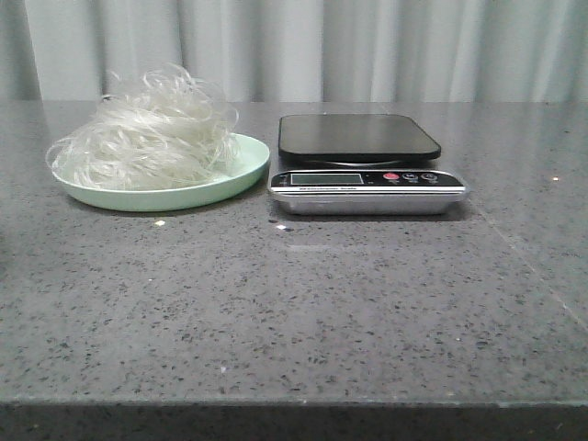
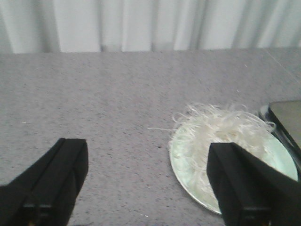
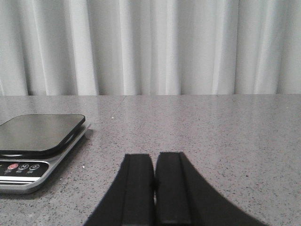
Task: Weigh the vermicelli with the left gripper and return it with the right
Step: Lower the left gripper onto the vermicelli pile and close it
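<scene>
The vermicelli [image 1: 142, 133] is a fluffy white mound on a pale green plate [image 1: 241, 171] at the left of the table. A kitchen scale [image 1: 363, 165] with a bare black platform stands just right of the plate. In the left wrist view my left gripper [image 2: 148, 162] is wide open and empty above the table; the vermicelli [image 2: 221, 134] and the plate [image 2: 178, 162] lie by its one finger [image 2: 244, 183]. In the right wrist view my right gripper [image 3: 154, 162] is shut and empty, with the scale [image 3: 40, 141] off to its side. Neither gripper shows in the front view.
The grey speckled tabletop [image 1: 322, 312] stretches in front of the plate and scale to its front edge. A pale curtain [image 1: 367, 46] hangs behind the table.
</scene>
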Robot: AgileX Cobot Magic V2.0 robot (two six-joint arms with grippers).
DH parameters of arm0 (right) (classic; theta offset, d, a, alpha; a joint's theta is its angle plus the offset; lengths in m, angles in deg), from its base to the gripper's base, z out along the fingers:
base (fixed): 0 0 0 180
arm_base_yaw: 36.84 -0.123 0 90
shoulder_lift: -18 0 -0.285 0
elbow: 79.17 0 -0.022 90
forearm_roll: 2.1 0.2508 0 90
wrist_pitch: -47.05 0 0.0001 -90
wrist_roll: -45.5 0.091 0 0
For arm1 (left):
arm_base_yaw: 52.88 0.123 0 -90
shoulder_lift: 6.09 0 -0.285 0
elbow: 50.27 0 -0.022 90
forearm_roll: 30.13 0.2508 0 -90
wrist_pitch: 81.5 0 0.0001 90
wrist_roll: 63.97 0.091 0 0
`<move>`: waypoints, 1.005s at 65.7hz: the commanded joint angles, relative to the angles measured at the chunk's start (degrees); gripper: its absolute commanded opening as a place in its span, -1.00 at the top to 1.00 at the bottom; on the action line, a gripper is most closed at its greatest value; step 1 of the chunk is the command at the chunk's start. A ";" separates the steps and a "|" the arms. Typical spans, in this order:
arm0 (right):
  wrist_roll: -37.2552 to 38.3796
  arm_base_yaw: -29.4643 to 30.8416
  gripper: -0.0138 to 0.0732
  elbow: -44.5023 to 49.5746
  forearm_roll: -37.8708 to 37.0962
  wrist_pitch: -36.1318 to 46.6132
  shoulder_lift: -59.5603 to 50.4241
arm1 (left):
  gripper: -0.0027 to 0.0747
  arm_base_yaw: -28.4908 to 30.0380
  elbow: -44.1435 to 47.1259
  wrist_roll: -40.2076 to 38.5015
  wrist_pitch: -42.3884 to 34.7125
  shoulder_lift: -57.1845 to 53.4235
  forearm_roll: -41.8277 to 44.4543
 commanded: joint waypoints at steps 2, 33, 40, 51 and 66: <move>-0.47 0.22 0.30 -0.45 -0.46 4.69 -1.01 | -0.59 -5.45 -7.10 -0.12 -0.37 7.15 -0.65; -0.47 0.22 0.30 -0.45 -0.46 4.69 -1.01 | -0.59 -11.85 -25.76 -0.12 10.82 34.39 -2.64; -0.47 0.22 0.30 -0.45 -0.46 4.69 -1.01 | -0.59 -11.85 -29.28 -0.12 14.98 38.92 -2.73; -0.47 0.22 0.30 -0.45 -0.46 4.69 -1.01 | -0.59 -11.85 -34.77 -0.12 20.63 44.99 -3.84; -0.47 0.22 0.30 -0.45 -0.46 4.69 -1.01 | -0.55 -11.85 -41.66 -0.12 31.91 52.44 -4.50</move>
